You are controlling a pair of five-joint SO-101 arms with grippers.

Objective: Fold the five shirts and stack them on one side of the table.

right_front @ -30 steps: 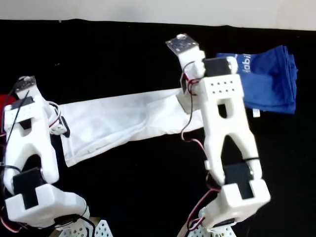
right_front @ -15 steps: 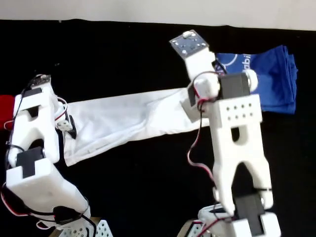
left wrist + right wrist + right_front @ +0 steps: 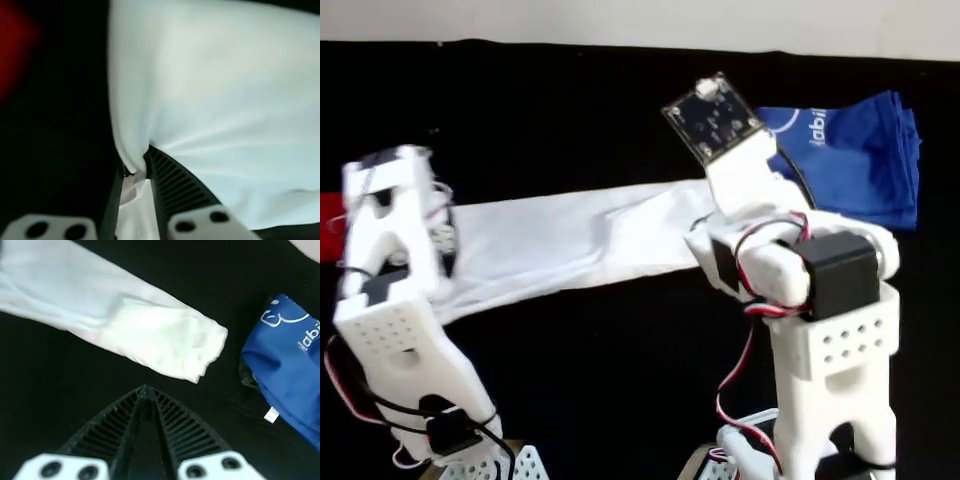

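Note:
A long white shirt [image 3: 570,240] lies folded into a band across the black table [image 3: 570,110]. Its left end [image 3: 210,100] is pinched in my left gripper [image 3: 136,167], which is shut on the cloth at the table's left side. My right gripper [image 3: 145,390] is shut with nothing in it, and hovers above the table just short of the shirt's right end [image 3: 165,340]. A folded blue shirt [image 3: 865,165] lies at the back right, also seen as the blue shirt [image 3: 292,360] in the right wrist view.
A red cloth [image 3: 330,212] shows at the table's far left edge, beside the left arm [image 3: 390,270]. The right arm [image 3: 800,290] stands tall over the front right. Bare black table lies in front of the white shirt.
The right arm has risen and drawn back from the white shirt's right end. The left arm has tipped forward, and now holds the left end.

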